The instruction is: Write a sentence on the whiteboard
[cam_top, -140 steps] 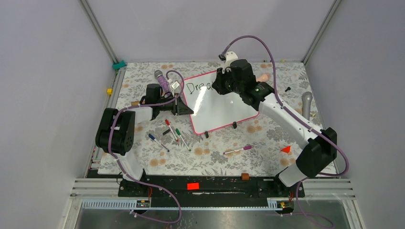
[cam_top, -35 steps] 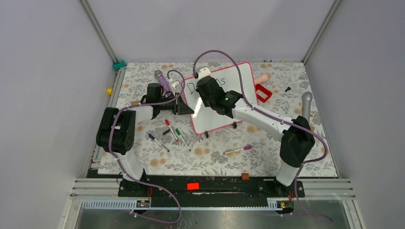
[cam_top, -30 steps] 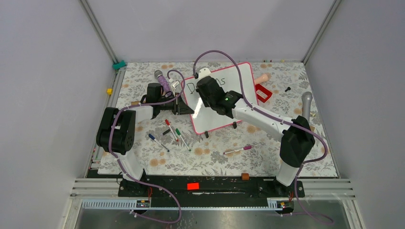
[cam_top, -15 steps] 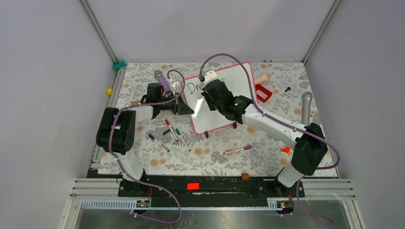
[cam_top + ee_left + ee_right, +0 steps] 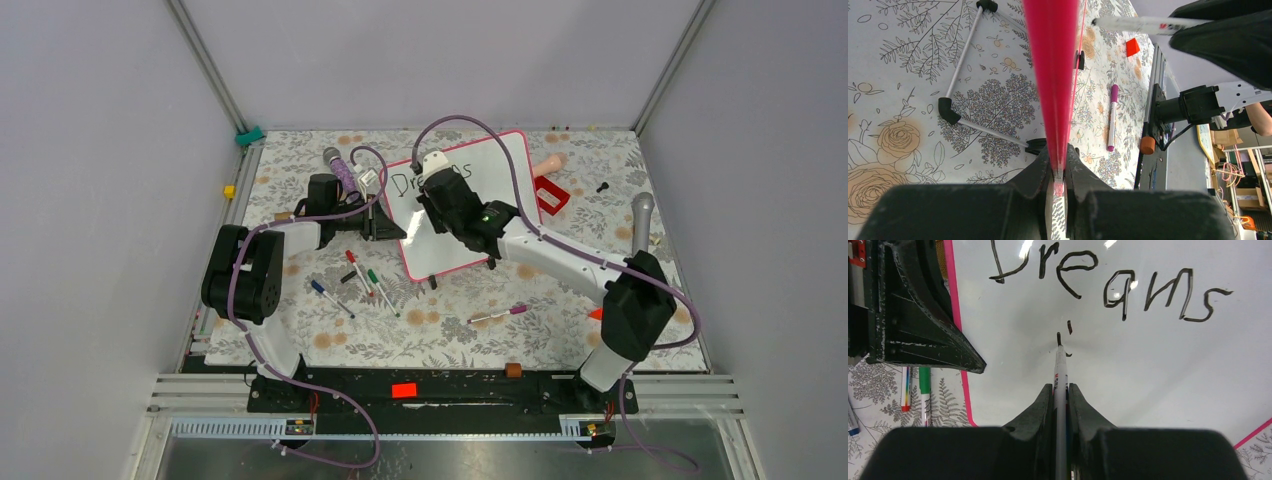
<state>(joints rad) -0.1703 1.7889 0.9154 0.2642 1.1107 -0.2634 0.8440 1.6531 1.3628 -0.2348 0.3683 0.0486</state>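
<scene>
The whiteboard (image 5: 495, 175) with its pink frame stands tilted at table centre. The word "Dreams" (image 5: 1108, 277) is written in black on its top line, with a short black stroke under it. My right gripper (image 5: 437, 200) is shut on a white marker (image 5: 1060, 375), its black tip touching the board (image 5: 1148, 365) below the "e". My left gripper (image 5: 385, 227) is shut on the board's pink left edge (image 5: 1053, 75), holding it. The marker (image 5: 1143, 23) also shows in the left wrist view.
Several markers (image 5: 360, 275) lie on the floral cloth in front of the board's left corner, a pink-capped one (image 5: 497, 316) further front. A small red frame block (image 5: 551, 195) and a peach object (image 5: 548, 163) lie right of the board. A microphone (image 5: 641, 220) lies at far right.
My right gripper wrote out "Dreams" across the top line, then came back left and lower. It now starts a stroke under the word. The left gripper has not moved.
</scene>
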